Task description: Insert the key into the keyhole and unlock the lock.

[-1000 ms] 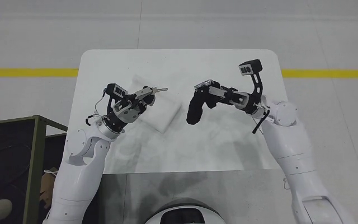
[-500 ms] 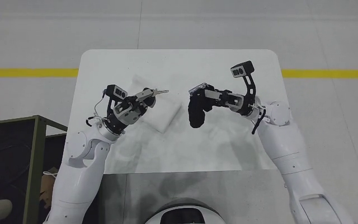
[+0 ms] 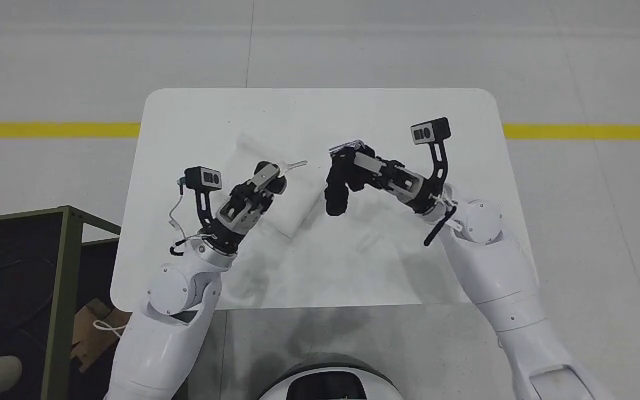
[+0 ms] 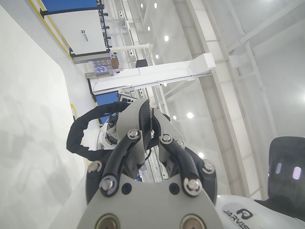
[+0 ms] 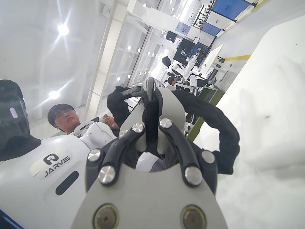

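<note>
The left tool (image 4: 150,114) was pinched shut on the key (image 3: 290,163), a slim silver blade. In the left wrist view it sat edge-on between the ribbed pads, and in the top view it jutted from the fingertips toward the middle of the table (image 3: 400,260). The right tool (image 5: 150,101) was clamped on the lock (image 3: 336,192), a dark piece with a black fabric-sleeved cable looping off it and a bright metal ring at its end (whether that end carried the keyhole could not be told). Both arms were bent inward with elbows out. The tools were held over the table facing each other, the key tip near the lock but apart from it. Under the left tool lay a white pad (image 3: 296,208). Beyond the table a yellow line (image 3: 60,129) crossed the floor.
</note>
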Tool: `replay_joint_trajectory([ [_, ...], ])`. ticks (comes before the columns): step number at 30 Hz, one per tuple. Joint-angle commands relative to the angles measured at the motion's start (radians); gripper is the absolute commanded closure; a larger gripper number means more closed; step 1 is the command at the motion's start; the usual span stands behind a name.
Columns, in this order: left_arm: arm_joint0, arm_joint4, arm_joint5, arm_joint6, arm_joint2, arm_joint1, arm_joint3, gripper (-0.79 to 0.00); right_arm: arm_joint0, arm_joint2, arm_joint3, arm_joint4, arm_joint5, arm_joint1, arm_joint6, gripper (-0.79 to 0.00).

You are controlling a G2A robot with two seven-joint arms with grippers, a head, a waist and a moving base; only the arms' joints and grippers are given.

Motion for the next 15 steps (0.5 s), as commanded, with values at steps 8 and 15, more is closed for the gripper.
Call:
replay_joint_trajectory([
  [8, -0.014, 0.03, 0.04, 0.029, 0.016, -0.008, 0.013, 0.0, 0.003, -0.024, 0.001, -0.05, -0.026, -0.007, -0.026, 0.0],
  [15, -0.018, 0.05, 0.044, 0.023, 0.019, -0.012, 0.017, 0.0, 0.001, -0.032, 0.002, -0.067, -0.028, -0.01, -0.032, 0.0],
])
